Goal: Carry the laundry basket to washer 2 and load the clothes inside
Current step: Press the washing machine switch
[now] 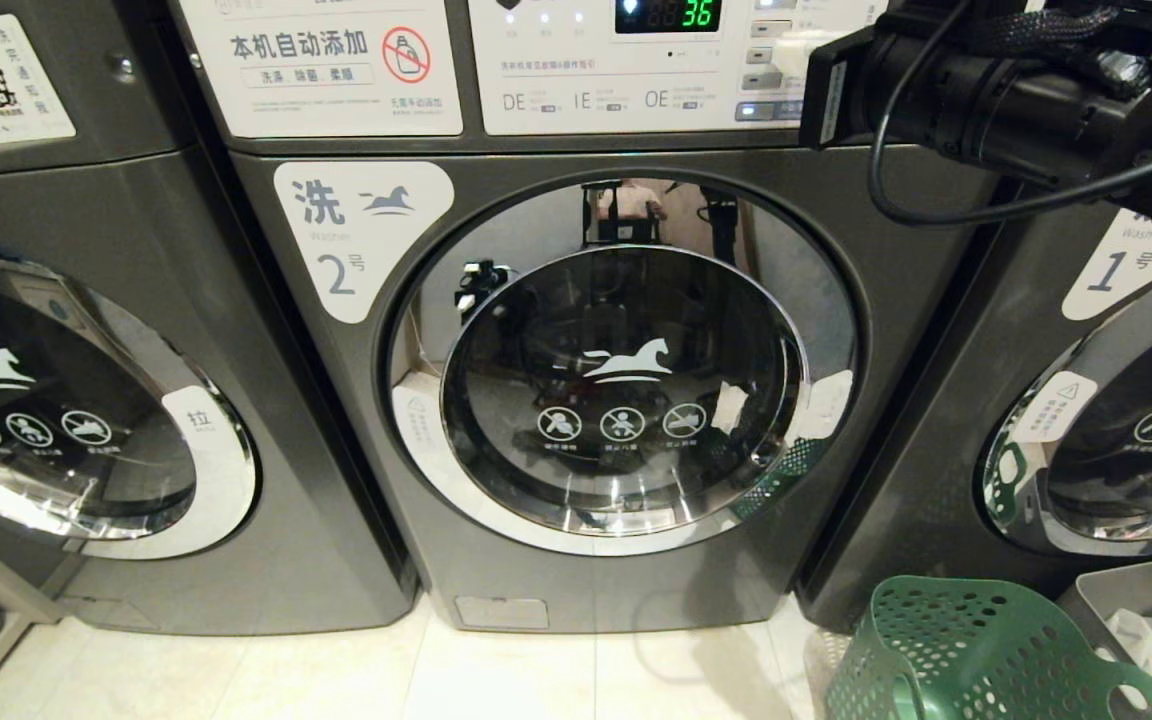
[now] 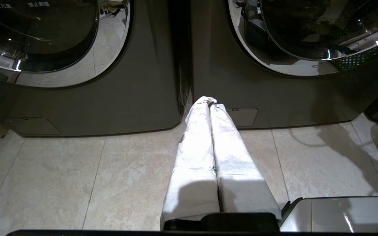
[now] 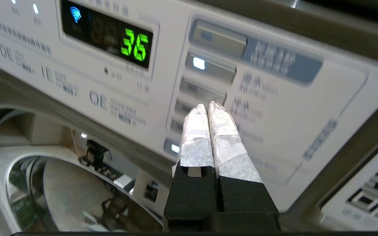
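Tape-wrapped right pincer [image 3: 208,108] pressed together at glossy rectangular buttons [image 3: 203,92] of washer 2 [image 1: 626,380].

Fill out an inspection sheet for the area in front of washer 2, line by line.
Surface: pale tiled floor, bare before the machines.
Job's things: washer 2 door shut, display reads 36; laundry basket on the floor at its right; clothes not visible.
Clutter: grey bin with white material beside the basket.
Grippers: right claw shut, tips at the control panel buttons; left claw shut, low, pointing at the gap between two washers.
Cables: black cable looping off the right arm.
Surroundings: washer 1 on the right, another washer on the left.
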Available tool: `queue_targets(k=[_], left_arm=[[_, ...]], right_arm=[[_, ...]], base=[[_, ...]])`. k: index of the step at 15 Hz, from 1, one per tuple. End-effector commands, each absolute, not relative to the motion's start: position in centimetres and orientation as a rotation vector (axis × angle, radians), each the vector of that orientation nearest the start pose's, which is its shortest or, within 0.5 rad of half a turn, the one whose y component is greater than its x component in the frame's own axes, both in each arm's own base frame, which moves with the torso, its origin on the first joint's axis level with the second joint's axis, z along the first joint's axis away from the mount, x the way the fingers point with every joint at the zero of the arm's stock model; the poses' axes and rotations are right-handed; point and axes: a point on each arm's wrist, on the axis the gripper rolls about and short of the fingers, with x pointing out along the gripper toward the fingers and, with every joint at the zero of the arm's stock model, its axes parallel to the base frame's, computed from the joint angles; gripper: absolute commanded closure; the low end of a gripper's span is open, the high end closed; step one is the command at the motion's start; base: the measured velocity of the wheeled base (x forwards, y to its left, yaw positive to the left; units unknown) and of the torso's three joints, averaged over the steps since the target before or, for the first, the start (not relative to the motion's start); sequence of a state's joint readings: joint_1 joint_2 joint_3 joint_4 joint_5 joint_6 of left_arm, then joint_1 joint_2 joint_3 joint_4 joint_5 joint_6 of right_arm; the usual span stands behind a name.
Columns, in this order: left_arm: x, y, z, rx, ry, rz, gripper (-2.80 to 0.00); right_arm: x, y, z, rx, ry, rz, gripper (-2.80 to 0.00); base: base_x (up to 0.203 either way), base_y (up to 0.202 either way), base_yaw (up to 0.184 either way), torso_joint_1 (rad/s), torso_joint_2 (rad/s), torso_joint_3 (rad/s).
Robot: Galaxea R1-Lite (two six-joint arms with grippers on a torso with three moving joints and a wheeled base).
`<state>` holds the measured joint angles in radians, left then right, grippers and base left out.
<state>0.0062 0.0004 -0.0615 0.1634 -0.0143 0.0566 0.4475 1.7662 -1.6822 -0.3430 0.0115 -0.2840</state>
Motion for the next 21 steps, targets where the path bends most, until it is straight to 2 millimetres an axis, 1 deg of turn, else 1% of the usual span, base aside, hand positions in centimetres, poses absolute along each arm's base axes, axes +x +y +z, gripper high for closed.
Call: queue_targets(k=[1, 8, 12, 17, 21], left_arm=[[-2.8, -0.1, 7.6, 0.056, 0.102, -0.012, 0.00], [-2.8, -0.1, 7.6, 0.056, 0.103, -0.011, 0.00], [-2.8, 0.0, 7.6, 0.056, 0.103, -0.011, 0.00], [-2.8, 0.0, 7.6, 0.056, 0.103, -0.011, 0.00], [-2.8, 0.0, 7.6, 0.056, 0.103, -0.011, 0.00]], right_arm=[[28.7, 14.0, 38.3, -0.223, -0.319, 0.432, 0.00], [28.9, 14.2, 37.1, -0.231, -0.278, 0.445, 0.00], [29.0, 14.4, 36.9, -0.231, -0.274, 0.451, 0.00], [30.5, 15.2, 35.9, -0.232, -0.282, 0.445, 0.00], [31.1, 15.4, 35.5, -0.234, -0.274, 0.445, 0.00]], base=[[0.000, 0.000, 0.000, 0.000, 0.00, 0.000], [0.000, 0.000, 0.000, 0.000, 0.00, 0.000], [0.000, 0.000, 0.000, 0.000, 0.00, 0.000], [0.000, 0.000, 0.000, 0.000, 0.00, 0.000], [0.000, 0.000, 0.000, 0.000, 0.00, 0.000]])
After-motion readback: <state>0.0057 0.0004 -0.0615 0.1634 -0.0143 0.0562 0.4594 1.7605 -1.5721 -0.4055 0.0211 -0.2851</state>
